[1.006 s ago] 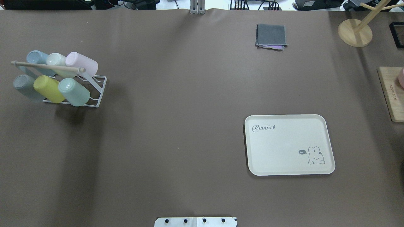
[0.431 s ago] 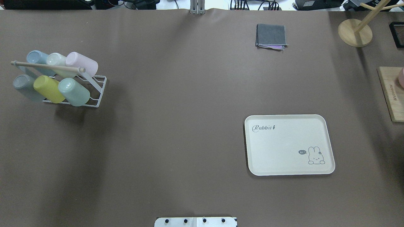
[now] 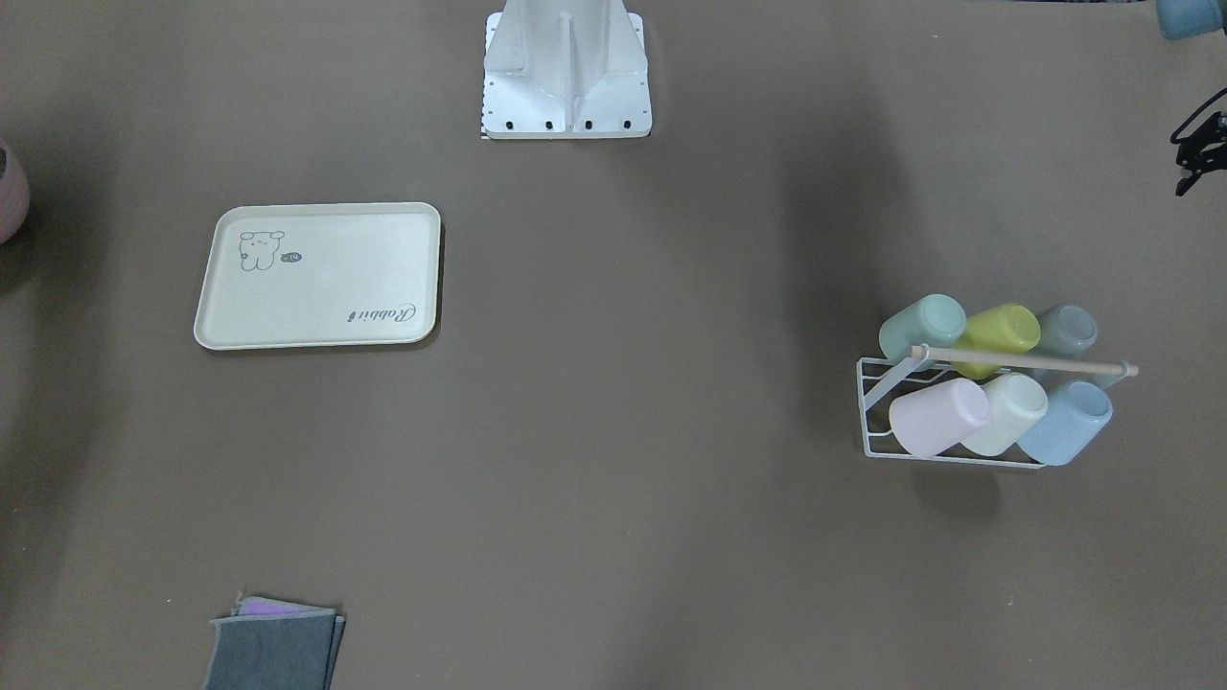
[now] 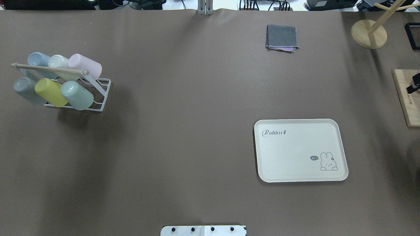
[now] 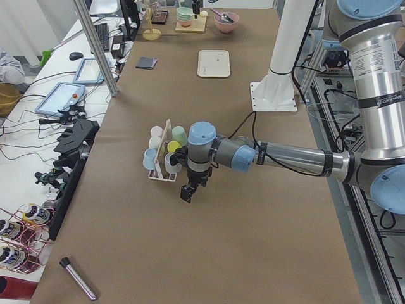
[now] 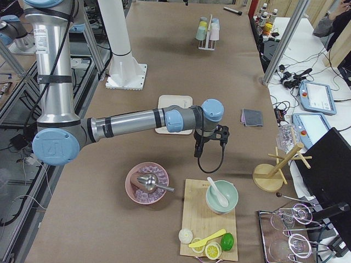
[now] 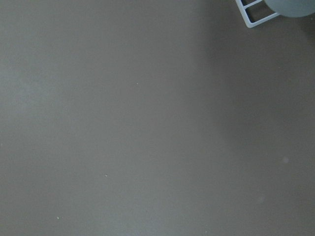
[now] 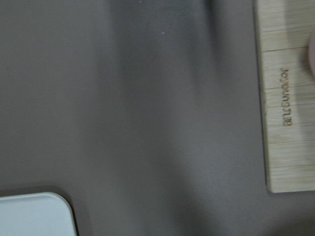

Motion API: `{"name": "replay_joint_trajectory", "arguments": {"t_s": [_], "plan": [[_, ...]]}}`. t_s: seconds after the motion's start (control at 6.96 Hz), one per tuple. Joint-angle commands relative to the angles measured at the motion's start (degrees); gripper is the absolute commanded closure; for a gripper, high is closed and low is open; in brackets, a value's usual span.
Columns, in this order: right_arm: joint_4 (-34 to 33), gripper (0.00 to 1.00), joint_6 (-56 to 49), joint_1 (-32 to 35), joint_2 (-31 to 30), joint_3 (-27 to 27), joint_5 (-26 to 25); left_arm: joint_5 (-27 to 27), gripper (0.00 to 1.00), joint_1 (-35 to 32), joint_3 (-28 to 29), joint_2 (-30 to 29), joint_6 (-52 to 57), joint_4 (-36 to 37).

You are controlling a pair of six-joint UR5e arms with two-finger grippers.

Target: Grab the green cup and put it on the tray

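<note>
The green cup point(image 4: 77, 95) is a pale mint tumbler standing upside down in the white wire rack point(image 4: 101, 95) at the table's left, next to a yellow-green cup point(image 4: 51, 92). It also shows in the front-facing view point(image 3: 922, 326). The cream tray point(image 4: 300, 150) lies flat and bare at the right. My left gripper point(image 5: 188, 192) hangs over the table just beside the rack, apart from the cups. My right gripper point(image 4: 413, 84) shows only as a dark tip at the right edge, over the wooden board point(image 4: 405, 98). Both grippers are open.
The rack holds several other cups under a wooden bar point(image 4: 49, 69). A folded grey cloth point(image 4: 282, 37) lies at the back. A wooden stand base point(image 4: 369, 34) is at the back right. A pink bowl point(image 6: 147, 182) sits beside the board.
The right gripper's dark tip has come into the overhead view at the right edge, over the board. The cups, rack and tray have not moved.
</note>
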Motion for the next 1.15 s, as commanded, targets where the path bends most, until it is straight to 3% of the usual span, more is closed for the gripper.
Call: {"name": "replay_joint_trajectory", "arguments": {"t_s": [0.0,0.29,0.57,0.86,1.01], "plan": [[11.22,0.0,14.32,-6.84,-0.2,0.45,-1.42,7.68,0.02,6.05,-1.57,-3.24,-0.13,0.6],[19.57,0.0,18.94,-13.08,-2.99,1.84,-1.34,21.3,0.02,16.57,-10.17,-5.17,0.31,7.78],[31.0,0.0,26.82,-17.22,-6.17,1.95,-1.78,30.88,0.02,22.83,-13.69,-5.97,0.4,12.34],[37.6,0.0,28.72,-22.05,-10.89,1.86,-5.71,44.41,0.02,32.06,-16.35,-12.01,0.4,25.77],[39.03,0.0,28.72,-24.08,-11.53,1.86,-7.65,47.86,0.02,34.71,-16.44,-15.0,0.4,32.27]]}}
